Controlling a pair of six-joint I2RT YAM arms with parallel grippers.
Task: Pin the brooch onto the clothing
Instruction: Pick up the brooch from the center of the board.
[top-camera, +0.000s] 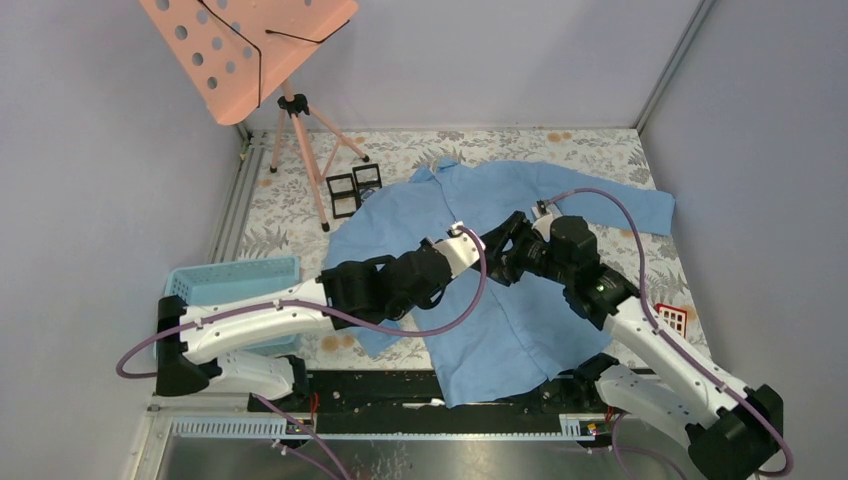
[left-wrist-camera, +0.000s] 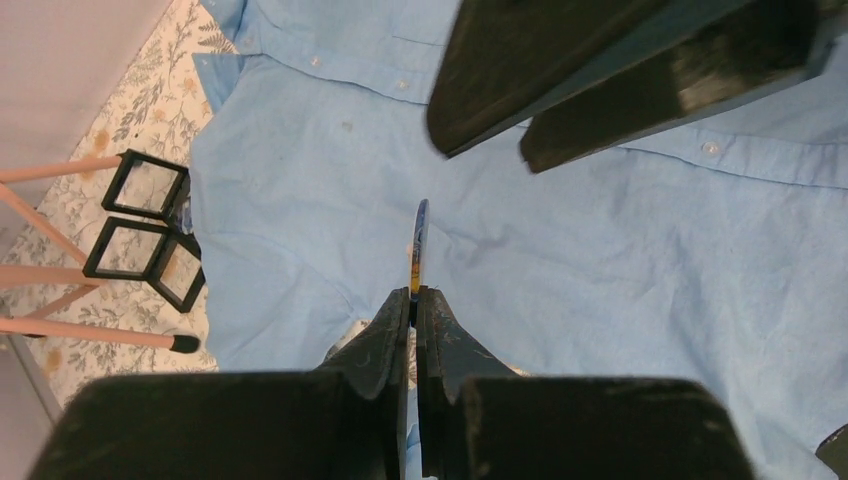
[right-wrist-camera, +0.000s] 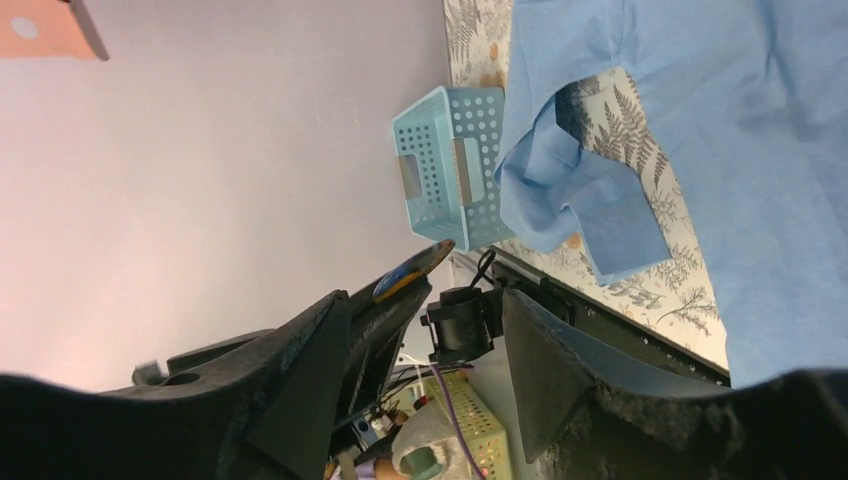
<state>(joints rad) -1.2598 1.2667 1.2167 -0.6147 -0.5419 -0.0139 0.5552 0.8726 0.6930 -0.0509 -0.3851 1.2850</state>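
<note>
Shirt (left-wrist-camera: 600, 270): light blue, lies spread front-up on the floral table cover (top-camera: 600, 150), collar at the far end, buttons visible along the placket.

My left gripper (left-wrist-camera: 413, 300): over the middle of the shirt, jaws pressed tight together on the brooch (left-wrist-camera: 419, 245). The brooch shows edge-on, a thin disc, blue and yellow, sticking out past my fingertips above the shirt's chest. Whether its far edge touches the fabric, I cannot tell.

My right gripper (right-wrist-camera: 425, 297): also over the middle of the shirt, facing my left gripper from the other side. Jaws stand well apart, nothing held. Its fingers hang just beyond the brooch, not touching it.

Off the shirt: light blue basket (top-camera: 235, 280) beside the folded sleeve on my left; black frames (top-camera: 352, 190) near the collar; pink music stand (top-camera: 250, 50) beyond those.
</note>
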